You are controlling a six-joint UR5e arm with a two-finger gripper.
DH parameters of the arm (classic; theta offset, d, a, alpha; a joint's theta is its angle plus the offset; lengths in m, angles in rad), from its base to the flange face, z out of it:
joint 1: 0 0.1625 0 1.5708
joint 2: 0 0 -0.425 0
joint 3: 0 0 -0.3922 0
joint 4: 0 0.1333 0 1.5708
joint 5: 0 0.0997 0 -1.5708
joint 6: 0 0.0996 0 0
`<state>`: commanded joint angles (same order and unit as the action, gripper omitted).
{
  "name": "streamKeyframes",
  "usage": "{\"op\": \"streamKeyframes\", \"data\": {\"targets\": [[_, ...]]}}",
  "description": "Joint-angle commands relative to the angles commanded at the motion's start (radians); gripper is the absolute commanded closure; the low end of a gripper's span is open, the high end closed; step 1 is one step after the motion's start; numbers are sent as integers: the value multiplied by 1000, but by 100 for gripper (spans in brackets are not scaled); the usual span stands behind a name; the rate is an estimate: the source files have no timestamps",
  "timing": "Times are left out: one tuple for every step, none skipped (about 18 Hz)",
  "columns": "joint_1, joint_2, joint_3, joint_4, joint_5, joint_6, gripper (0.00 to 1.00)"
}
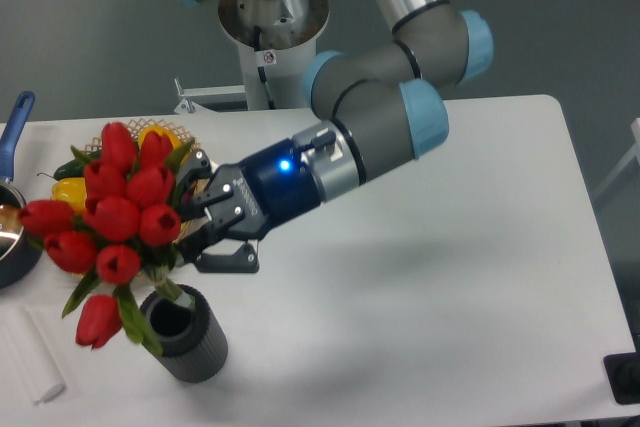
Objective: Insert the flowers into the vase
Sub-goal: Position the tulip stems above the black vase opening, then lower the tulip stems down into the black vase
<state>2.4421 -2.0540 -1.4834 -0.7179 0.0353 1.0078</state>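
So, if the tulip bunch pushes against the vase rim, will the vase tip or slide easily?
Probably it resists tipping: the vase looks short and wide, standing upright. It may still slide, since the table looks smooth. The flowers, held by the tool, spread wider than the opening, so sideways nudges seem likely.

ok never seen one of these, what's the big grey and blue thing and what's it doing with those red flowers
It is a robot arm bolted at the back of a white table, filmed by one fixed camera looking down from the front. At its end is a black two-finger gripper, closed on the stems of a bunch of red tulips. The stem ends sit at the mouth of a dark ribbed vase, so the flowers look about to go in. Behind them is a wicker basket of fruit and vegetables, mostly hidden. At the left edge is a dark pot with a blue handle, and a white block lies near the front.
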Motion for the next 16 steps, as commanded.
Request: {"op": "streamKeyframes", "data": {"targets": [[-2, 0, 0, 0, 0, 0, 67], [-2, 0, 0, 0, 0, 0, 67], [-8, 0, -5, 0, 0, 0, 67], [-12, 3, -14, 0, -2, 0, 67], [-14, 5, -21, 0, -2, 0, 67], [-14, 3, -23, 0, -2, 0, 67], [-15, 2, -28, 0, -2, 0, 67], [-15, 1, -32, 0, -2, 0, 67], [-15, 1, -37, 0, -2, 0, 67], [-15, 1, -43, 0, -2, 0, 67], [-14, -2, -52, 2, 0, 3, 67], [-14, -2, -60, 2, 2, 11, 67], [-14, -6, -67, 2, 2, 17, 67], [-14, -9, -71, 2, 2, 24, 67], [-14, -18, -72, 2, 2, 26, 67], [-14, -23, -72, 2, 5, 26, 67]]}}
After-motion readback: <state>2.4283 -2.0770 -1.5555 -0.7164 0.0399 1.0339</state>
